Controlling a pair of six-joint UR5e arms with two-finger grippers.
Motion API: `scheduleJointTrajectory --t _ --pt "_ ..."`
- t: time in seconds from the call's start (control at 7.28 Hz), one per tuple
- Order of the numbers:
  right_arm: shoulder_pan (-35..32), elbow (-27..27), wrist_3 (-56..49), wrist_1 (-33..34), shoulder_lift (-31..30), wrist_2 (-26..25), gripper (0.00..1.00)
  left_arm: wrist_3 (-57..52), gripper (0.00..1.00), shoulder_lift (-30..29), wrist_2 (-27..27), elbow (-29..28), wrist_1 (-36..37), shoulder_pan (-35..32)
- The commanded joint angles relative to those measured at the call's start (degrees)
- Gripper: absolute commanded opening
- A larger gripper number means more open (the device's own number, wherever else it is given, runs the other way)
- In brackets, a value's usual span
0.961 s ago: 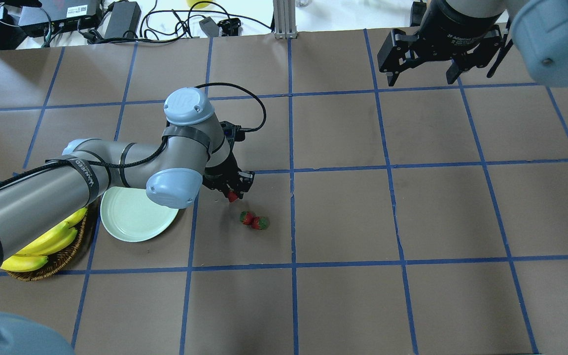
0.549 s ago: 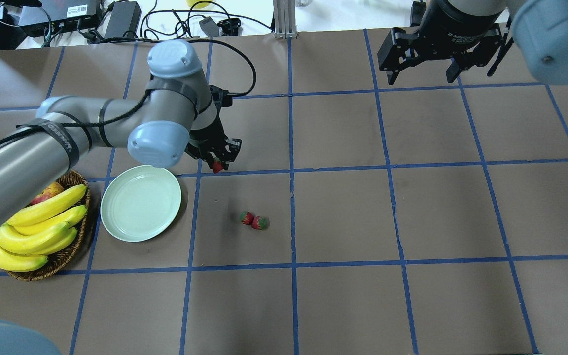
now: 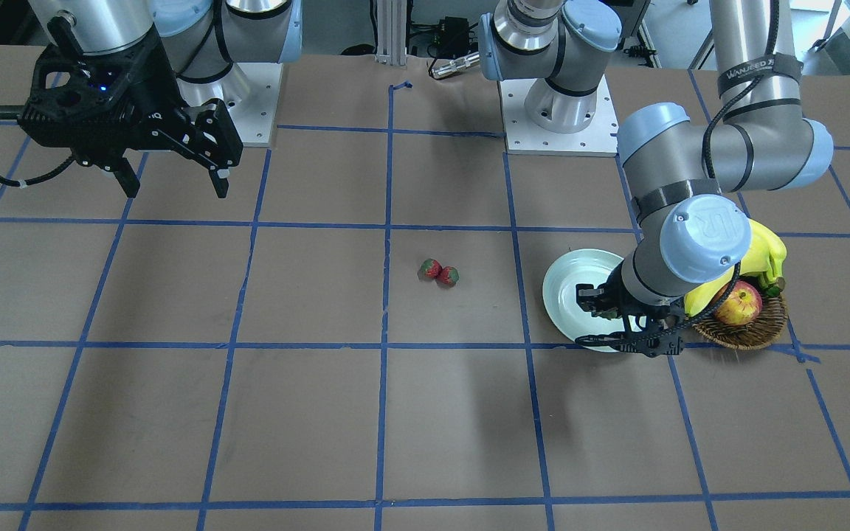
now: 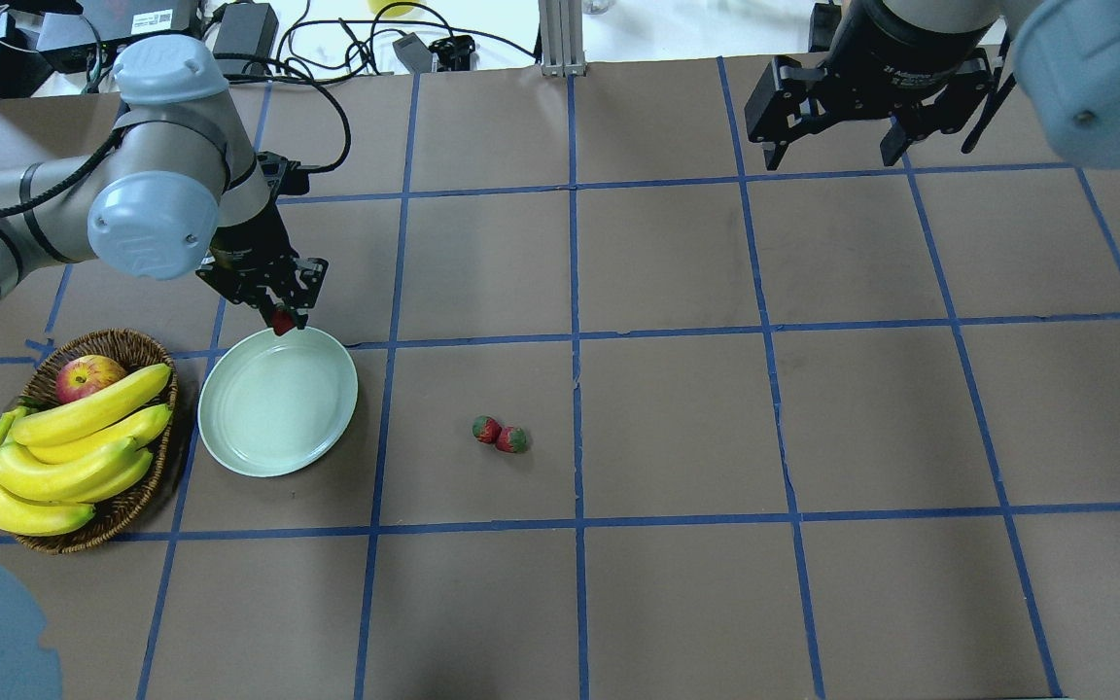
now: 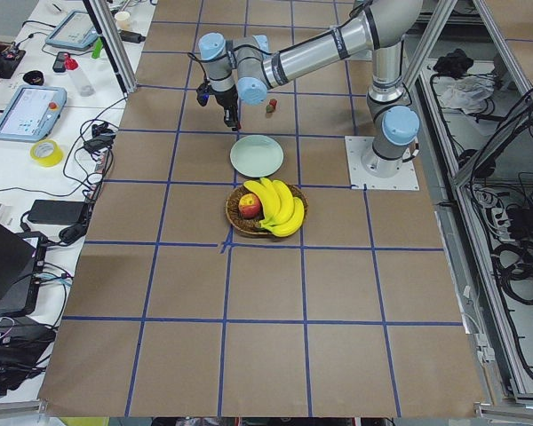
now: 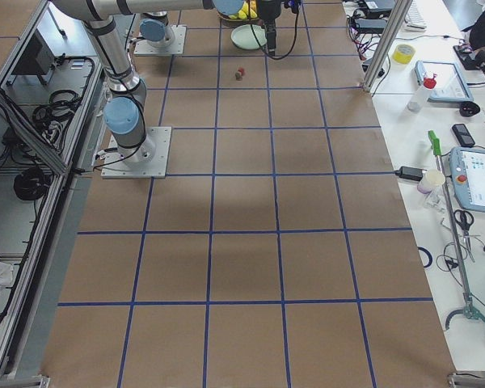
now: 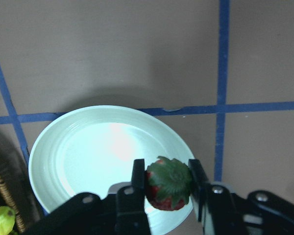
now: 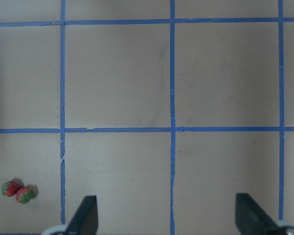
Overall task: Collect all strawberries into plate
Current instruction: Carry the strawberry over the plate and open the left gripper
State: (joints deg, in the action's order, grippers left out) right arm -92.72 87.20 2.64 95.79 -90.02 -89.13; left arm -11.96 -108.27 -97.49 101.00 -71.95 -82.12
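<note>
My left gripper (image 4: 282, 316) is shut on a strawberry (image 7: 168, 183) and holds it in the air over the far rim of the mint-white plate (image 4: 268, 413). The held berry shows red at the fingertips in the overhead view (image 4: 283, 322). Two more strawberries (image 4: 500, 434) lie touching on the brown table to the right of the plate; they also show in the front view (image 3: 439, 272) and the right wrist view (image 8: 17, 191). My right gripper (image 4: 837, 146) is open and empty, high at the table's far right. The plate (image 3: 569, 291) holds nothing.
A brown wicker basket (image 4: 137, 501) with bananas (image 4: 64, 452) and an apple (image 4: 88, 376) stands just left of the plate. Cables and power supplies (image 4: 239, 39) lie beyond the table's far edge. Blue tape lines grid the brown table.
My left arm has lifted the strawberry and carried it left and away from the other two berries, to above the plate's far rim. The right gripper has stayed put.
</note>
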Motion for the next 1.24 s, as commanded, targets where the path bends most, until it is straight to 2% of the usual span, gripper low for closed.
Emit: scheduleJointTrajectory --t 0.0,0.41,0.55,0.69,1.1 --pt "0.0 0.16 0.0 -0.08 -0.07 0.0 1.0 -2.98 0.0 -0.71 -1.82 4.11 2.95 4.22" --pt "-0.18 0.34 -0.09 0.1 -0.07 -0.26 1.0 -2.9 0.0 -3.61 -1.91 4.3 5.77 5.12" --pt "-0.18 0.51 -0.09 0.01 -0.24 -0.35 1.0 -2.37 0.43 -3.79 -1.39 4.3 5.77 5.04" --pt "-0.18 0.6 -0.09 0.01 -0.33 -0.43 1.0 -2.71 0.99 -3.27 -1.3 4.56 5.68 5.04" --pt "-0.35 0.6 -0.09 -0.08 -0.42 -0.43 1.0 -2.03 1.0 -0.64 -0.78 4.21 5.95 3.81"
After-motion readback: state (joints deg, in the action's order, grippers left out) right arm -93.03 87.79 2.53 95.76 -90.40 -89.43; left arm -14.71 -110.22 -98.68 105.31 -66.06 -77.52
